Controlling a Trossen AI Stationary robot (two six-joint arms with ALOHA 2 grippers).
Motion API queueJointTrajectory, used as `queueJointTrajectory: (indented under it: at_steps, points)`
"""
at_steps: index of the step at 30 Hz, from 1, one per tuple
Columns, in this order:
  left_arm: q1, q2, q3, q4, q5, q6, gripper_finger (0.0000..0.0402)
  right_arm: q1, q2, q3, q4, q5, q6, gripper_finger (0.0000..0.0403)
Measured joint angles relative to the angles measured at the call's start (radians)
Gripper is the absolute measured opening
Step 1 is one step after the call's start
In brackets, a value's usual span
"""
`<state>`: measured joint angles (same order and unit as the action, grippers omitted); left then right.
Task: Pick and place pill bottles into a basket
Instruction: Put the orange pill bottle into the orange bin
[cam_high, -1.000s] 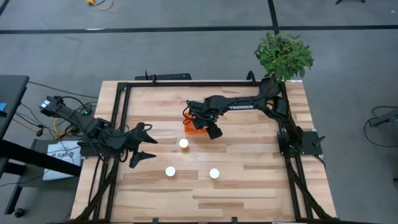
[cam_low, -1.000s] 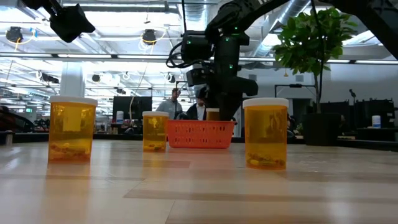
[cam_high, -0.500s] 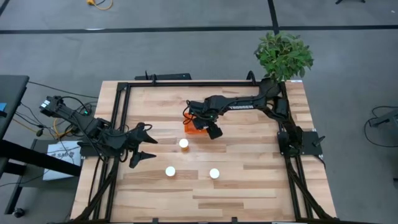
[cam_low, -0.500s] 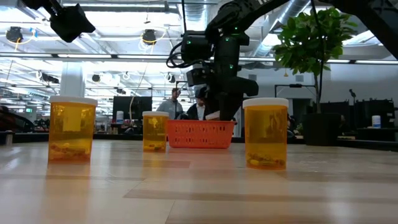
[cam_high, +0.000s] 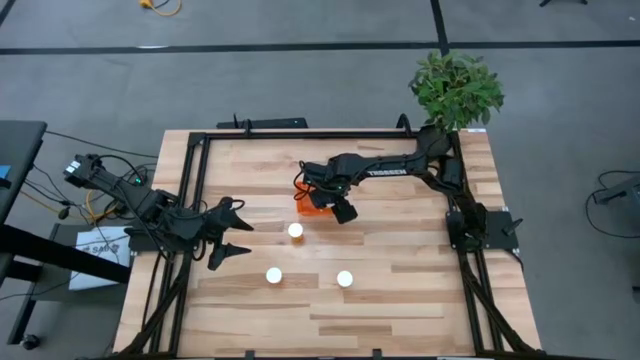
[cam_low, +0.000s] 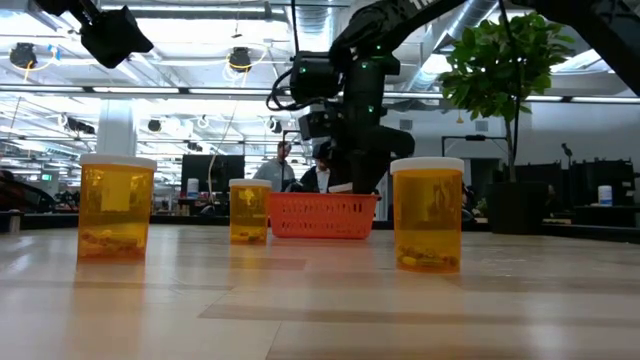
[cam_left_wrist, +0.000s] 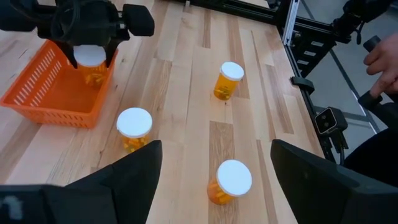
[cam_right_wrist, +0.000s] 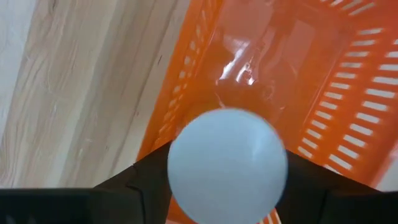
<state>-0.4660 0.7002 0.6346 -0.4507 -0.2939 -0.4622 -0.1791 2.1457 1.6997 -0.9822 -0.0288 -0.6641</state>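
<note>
Right gripper (cam_left_wrist: 92, 38) over basket (cam_left_wrist: 43, 93), fingers flanking white-capped bottle (cam_right_wrist: 227, 165); grip vs release unclear, basket mostly hidden from above. Three bottles (cam_high: 295, 231) on table near basket. Left gripper (cam_high: 232, 233) wide, empty

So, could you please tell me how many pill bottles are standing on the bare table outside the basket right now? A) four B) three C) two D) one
B: the high view shows three white-capped pill bottles on the table, outside the basket; the fourth bottle sits at the right pincer over the basket.
</note>
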Motion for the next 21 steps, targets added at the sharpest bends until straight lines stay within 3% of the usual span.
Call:
queueJointTrajectory:
  at_steps: [21]
  points:
    - [0.0, 0.0, 0.0, -0.001, 0.0, -0.005, 0.0291, -0.007, 0.0, -0.001, -0.04, 0.003, 0.001, 0.024]
